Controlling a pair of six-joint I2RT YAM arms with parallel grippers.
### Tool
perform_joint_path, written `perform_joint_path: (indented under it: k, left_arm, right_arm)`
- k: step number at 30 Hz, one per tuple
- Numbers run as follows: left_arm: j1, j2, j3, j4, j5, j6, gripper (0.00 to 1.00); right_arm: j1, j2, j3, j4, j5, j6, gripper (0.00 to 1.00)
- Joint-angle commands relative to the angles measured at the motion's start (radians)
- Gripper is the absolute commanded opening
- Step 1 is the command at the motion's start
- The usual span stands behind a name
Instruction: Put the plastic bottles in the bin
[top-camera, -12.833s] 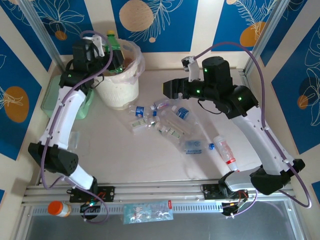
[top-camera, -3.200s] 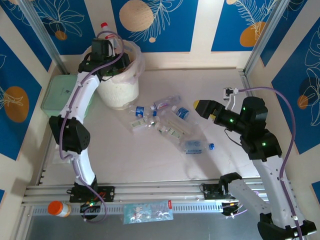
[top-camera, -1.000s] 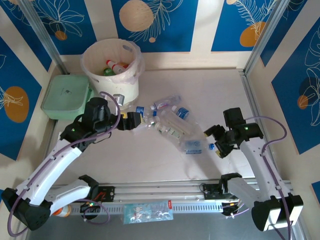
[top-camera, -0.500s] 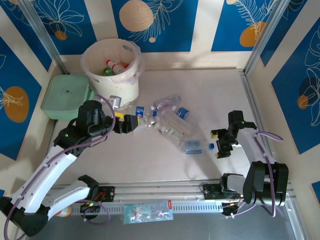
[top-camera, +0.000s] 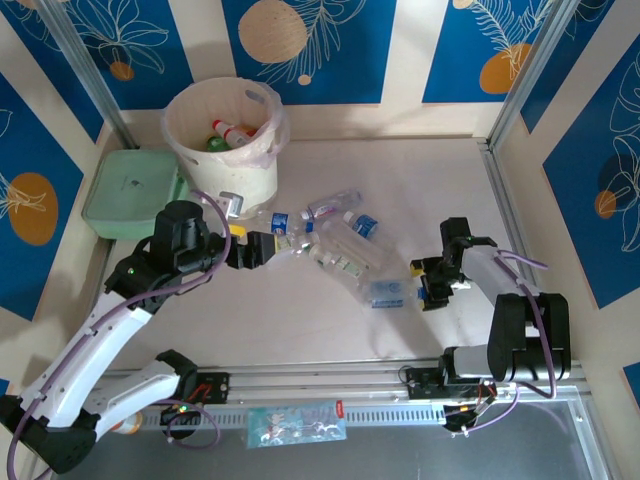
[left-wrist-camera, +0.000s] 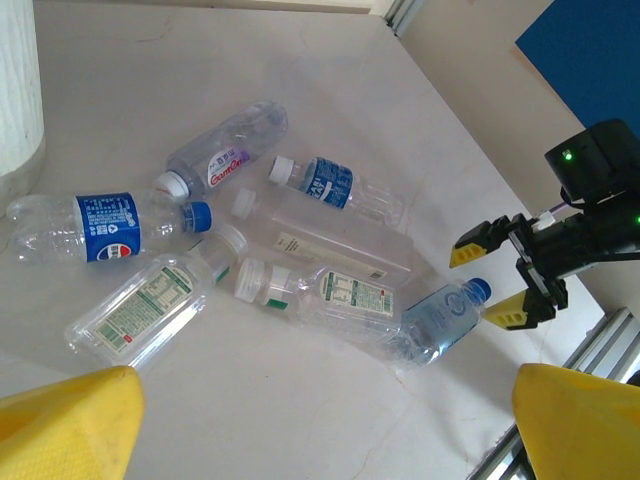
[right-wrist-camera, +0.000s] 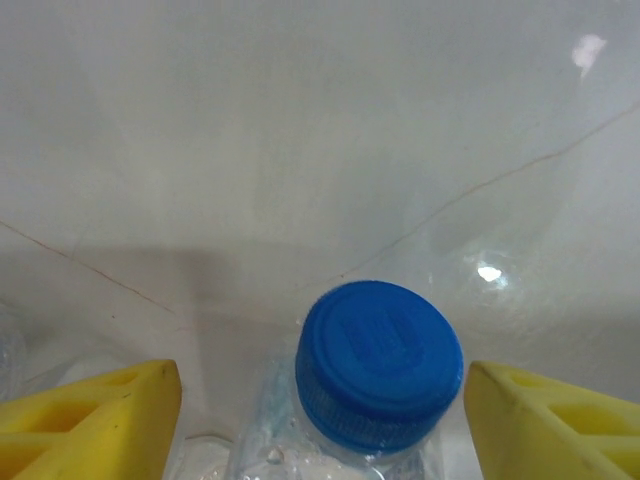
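Right gripper (right-wrist-camera: 320, 415): jaws spread, one yellow finger on each side of the blue cap (right-wrist-camera: 378, 362), with a gap on both sides; nothing is pinched.
Capped bottle (top-camera: 385, 293): clear with a pale-blue label, lying flat on the table (top-camera: 400, 180) at the near right edge of the pile, its cap pointing at the gripper.
Left gripper (left-wrist-camera: 320, 430): spread wide and empty, hovering over the pile's left end near the blue-labelled bottle (left-wrist-camera: 100, 225).
Pile (top-camera: 330, 240): loose bottles mid-table, several touching.
Bin (top-camera: 235, 175): upright in the far-left corner with a few bottles inside, well apart from the right gripper.
Slip risk: the cap is small, round and smooth, so a grip on it alone may let the bottle swing or drop during the long carry.
Nudge risk: a finger landing off-centre could roll the bottle away.
Crossing risk: both arms work the same pile and bin, so their paths may clash.
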Motion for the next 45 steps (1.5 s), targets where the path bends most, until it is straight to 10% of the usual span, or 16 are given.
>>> perform_joint_path:
  k: [1,17,31,45]
  left_arm:
    - [-0.004,0.001,0.029,-0.017,-0.011,0.019,0.94]
    - [-0.004,0.018,0.017,0.015,0.049,0.010,0.94]
    - [-0.004,0.066,0.096,-0.038,0.088,0.014,0.95]
    - [-0.080,0.225,0.189,-0.081,0.233,0.033,0.96]
  right_arm:
    - [-0.003,0.013,-0.020,0.017,-0.005,0.002,0.73]
    - [-0.064,0.016,-0.053,0.059,-0.027,-0.044,0.28]
    - [-0.117,-0.264,0.027,0.001,-0.083,-0.240,0.12]
    - [0.182,-0.322,0.393,0.093,-0.205,-0.524,0.10]
